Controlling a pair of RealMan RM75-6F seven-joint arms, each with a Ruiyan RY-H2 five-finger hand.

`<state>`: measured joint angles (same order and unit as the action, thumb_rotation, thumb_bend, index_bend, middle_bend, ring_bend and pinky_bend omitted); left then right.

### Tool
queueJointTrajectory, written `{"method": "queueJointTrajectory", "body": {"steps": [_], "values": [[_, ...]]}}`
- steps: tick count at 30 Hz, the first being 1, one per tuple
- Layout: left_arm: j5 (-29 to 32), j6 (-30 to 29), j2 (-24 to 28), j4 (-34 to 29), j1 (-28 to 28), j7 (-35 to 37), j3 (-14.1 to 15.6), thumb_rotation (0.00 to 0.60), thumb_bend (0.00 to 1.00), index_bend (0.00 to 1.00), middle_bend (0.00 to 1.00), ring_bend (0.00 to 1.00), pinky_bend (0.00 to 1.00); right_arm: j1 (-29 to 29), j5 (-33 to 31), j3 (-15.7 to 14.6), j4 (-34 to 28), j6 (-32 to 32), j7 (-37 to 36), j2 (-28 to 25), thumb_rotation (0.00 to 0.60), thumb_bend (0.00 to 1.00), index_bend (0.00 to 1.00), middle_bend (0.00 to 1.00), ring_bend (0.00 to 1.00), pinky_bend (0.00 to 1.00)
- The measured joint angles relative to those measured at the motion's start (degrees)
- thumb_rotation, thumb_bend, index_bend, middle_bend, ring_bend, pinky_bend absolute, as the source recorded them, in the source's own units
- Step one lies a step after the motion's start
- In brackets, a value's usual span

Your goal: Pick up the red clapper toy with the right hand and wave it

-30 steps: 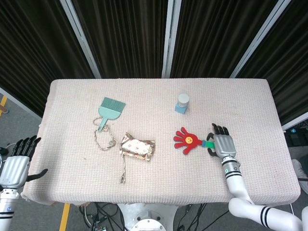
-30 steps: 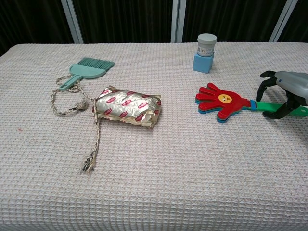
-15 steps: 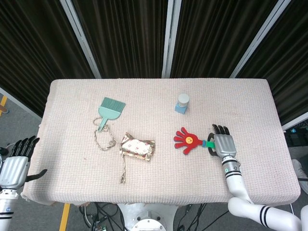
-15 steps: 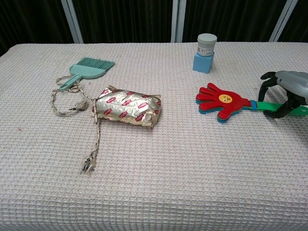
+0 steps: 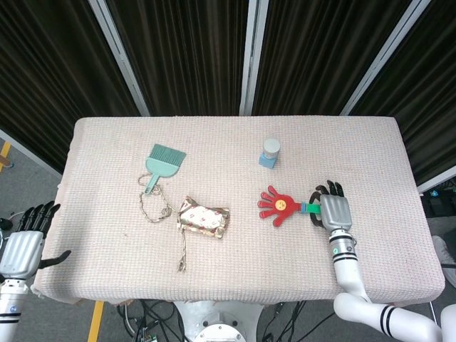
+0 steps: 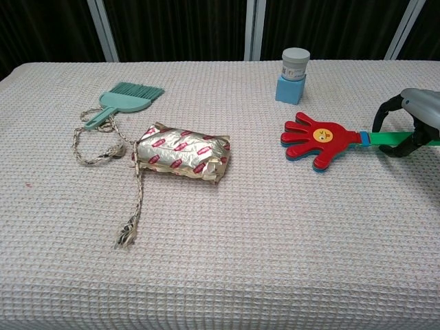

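The red clapper toy (image 5: 276, 205) (image 6: 317, 139), a red hand shape on a green handle, lies at the right of the table, palm end pointing left. My right hand (image 5: 333, 211) (image 6: 412, 124) grips the green handle, fingers curled around it. The handle end looks slightly raised off the cloth in the chest view. My left hand (image 5: 21, 246) hangs beyond the table's left front corner, fingers apart and holding nothing; the chest view does not show it.
A small jar on a blue block (image 5: 270, 152) (image 6: 293, 74) stands behind the clapper. A foil packet (image 5: 204, 218) (image 6: 181, 151), a braided rope (image 5: 158, 210) and a teal brush (image 5: 162, 164) (image 6: 126, 97) lie on the left half of the cloth-covered table (image 5: 235, 278).
My right hand has closed on the green handle and drawn the clapper slightly to the right and away from me. The left hand has not moved.
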<state>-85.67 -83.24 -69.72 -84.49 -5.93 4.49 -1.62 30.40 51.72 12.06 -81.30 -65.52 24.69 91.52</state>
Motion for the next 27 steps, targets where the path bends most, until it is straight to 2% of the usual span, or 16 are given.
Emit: {"method": "queueJointTrajectory", "body": {"steps": [4,12,19,27], "values": [[-0.2,-0.25,0.02,-0.11,0.01,0.08,-0.04,0.6,0.13,0.04,0.02,0.0,0.06,-0.48,1.24,0.51,0.27,-1.38,-1.64,0.54,0.6,0.47,0.85,0.31,0.04,0.13],[0.0,-0.04,-0.06,-0.11,0.18,0.05,0.15,0.6,0.13,0.04,0.02,0.0,0.06,-1.37,2.44,1.44,2.97,-2.85,-4.8,2.76,0.6,0.59,0.98,0.43,0.23,0.51],[0.18,0.19,-0.34,0.21,0.01,0.32,-0.02,0.599,0.13,0.04,0.02,0.0,0.06,-1.97,4.44,2.38,4.39,-3.38,-9.24,3.72,0.6,0.65,1.0,0.48,0.34,0.67],[0.15,-0.13,-0.29,0.29,0.13,0.57,-0.09,0.6,0.13,0.04,0.02,0.0,0.06,-3.04,7.88,3.88,4.56,-4.41,-17.77,3.88,0.6,0.69,1.0,0.59,0.54,0.86]]}}
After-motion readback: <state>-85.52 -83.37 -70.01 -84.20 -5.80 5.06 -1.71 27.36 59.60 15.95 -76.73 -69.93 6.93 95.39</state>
